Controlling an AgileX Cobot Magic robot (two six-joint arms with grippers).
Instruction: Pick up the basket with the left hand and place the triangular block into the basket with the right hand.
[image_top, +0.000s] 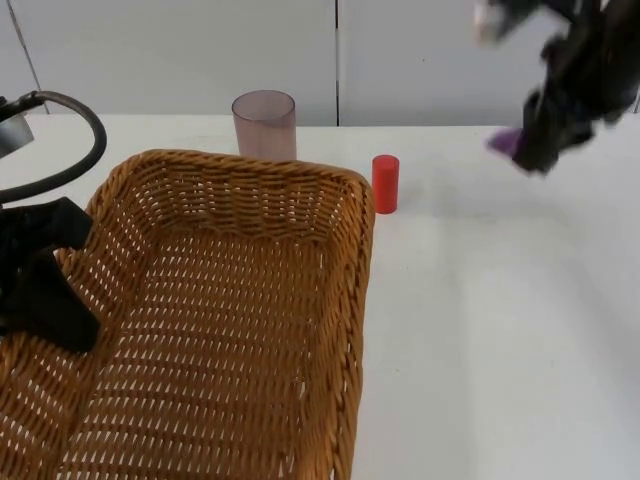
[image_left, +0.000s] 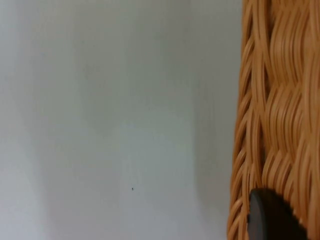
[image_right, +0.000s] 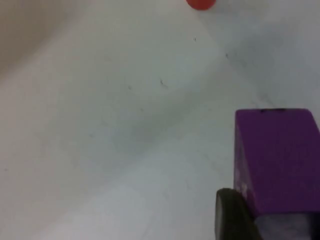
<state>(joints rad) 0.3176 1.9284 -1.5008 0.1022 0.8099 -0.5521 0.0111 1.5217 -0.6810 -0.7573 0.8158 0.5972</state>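
Observation:
A large woven wicker basket (image_top: 215, 300) is raised toward the camera on the left side. My left gripper (image_top: 45, 290) is shut on its left rim, and the wrist view shows the basket wall (image_left: 275, 115) beside a black fingertip (image_left: 267, 217). My right gripper (image_top: 530, 145) hangs above the table at the far right, blurred by motion, shut on a purple block (image_top: 505, 141). The right wrist view has the purple block (image_right: 277, 160) clamped against a black fingertip (image_right: 232, 212), with white table below.
A red cylinder (image_top: 385, 183) stands upright just right of the basket's far corner; its top is the red cylinder (image_right: 201, 4) seen from the right wrist. A translucent purple-grey cup (image_top: 264, 124) stands behind the basket near the wall.

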